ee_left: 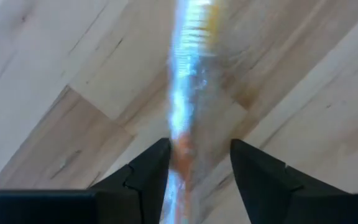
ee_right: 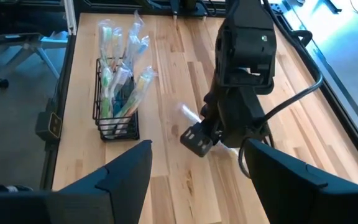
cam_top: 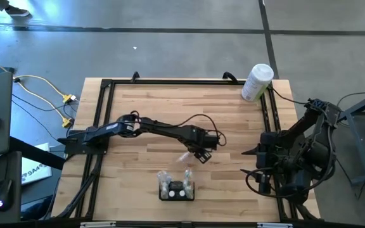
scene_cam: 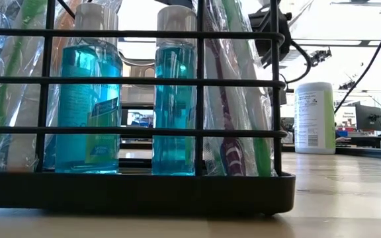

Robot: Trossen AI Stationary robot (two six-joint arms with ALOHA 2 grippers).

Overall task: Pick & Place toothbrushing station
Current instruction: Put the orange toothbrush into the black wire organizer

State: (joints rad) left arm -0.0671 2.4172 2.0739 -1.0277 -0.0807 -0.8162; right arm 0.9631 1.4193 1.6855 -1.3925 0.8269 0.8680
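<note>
Two arms show over the wooden table point(cam_top: 233, 120). The left end effector point(cam_top: 201, 155) reaches out to the table's middle, its fingers point(ee_left: 145, 177) part open around a clear-wrapped toothbrush point(ee_left: 188, 93) that runs out ahead between them, low above the boards; whether its far end touches the wood is hard to tell. The toothbrushing station point(cam_top: 177, 190), a black wire rack on a dark tray, stands at the middle of the near edge, holding two blue bottles point(scene_cam: 88, 99) and several wrapped toothbrushes point(ee_right: 120, 81). The right end effector point(ee_right: 191, 180) waits by the right edge, fingers spread wide and holding nothing. At the far right corner stands a white canister point(cam_top: 257, 82).
</note>
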